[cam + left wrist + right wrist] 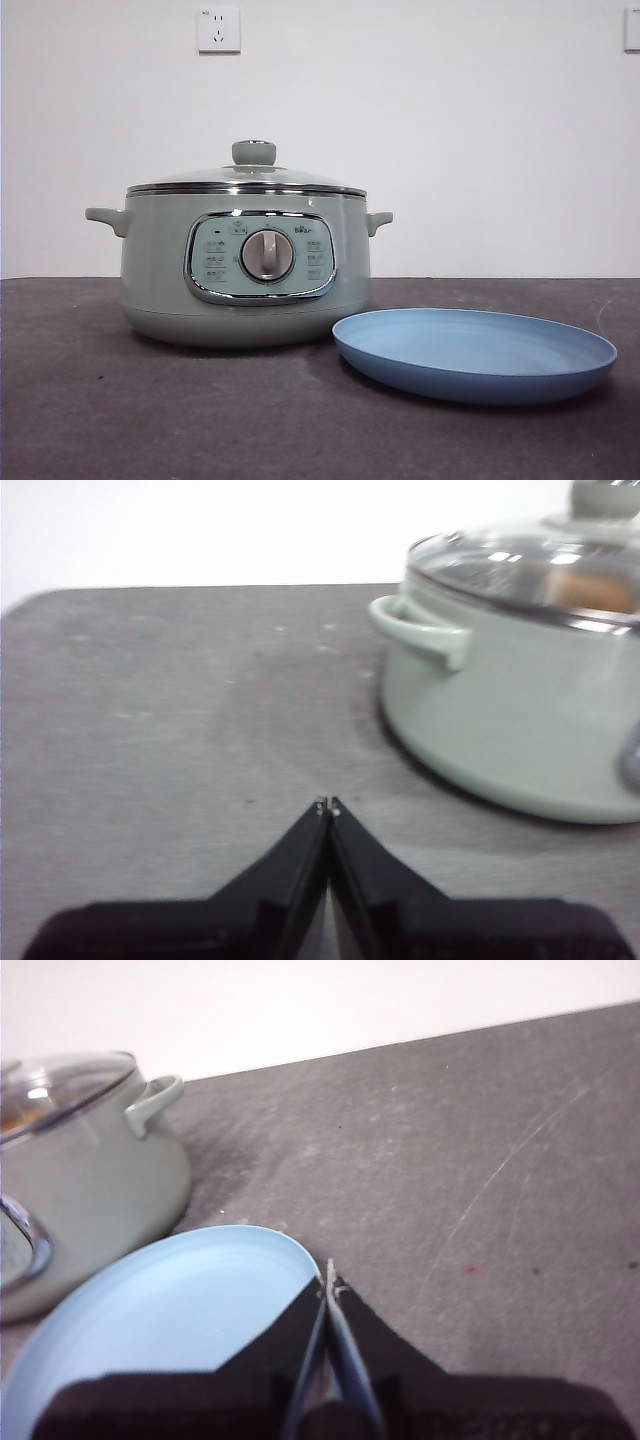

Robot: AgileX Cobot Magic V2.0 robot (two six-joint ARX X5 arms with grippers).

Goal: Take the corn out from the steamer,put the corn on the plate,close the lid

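The pale green steamer (pixel 245 265) stands left of centre on the dark table with its glass lid (pixel 248 178) on. Through the lid, an orange blur of the corn (pixel 592 592) shows in the left wrist view. The empty light-blue plate (pixel 475 352) lies to the steamer's right. My left gripper (pixel 328 805) is shut and holds nothing, hovering over bare table beside the steamer's handle (pixel 420 630). My right gripper (pixel 330 1278) is shut and empty too, at the plate's edge (pixel 170 1310). Neither arm shows in the front view.
A white wall with a socket (pixel 219 30) stands behind the table. Bare dark tabletop (pixel 480 1160) spreads beyond the plate and also beside the steamer (pixel 150 700).
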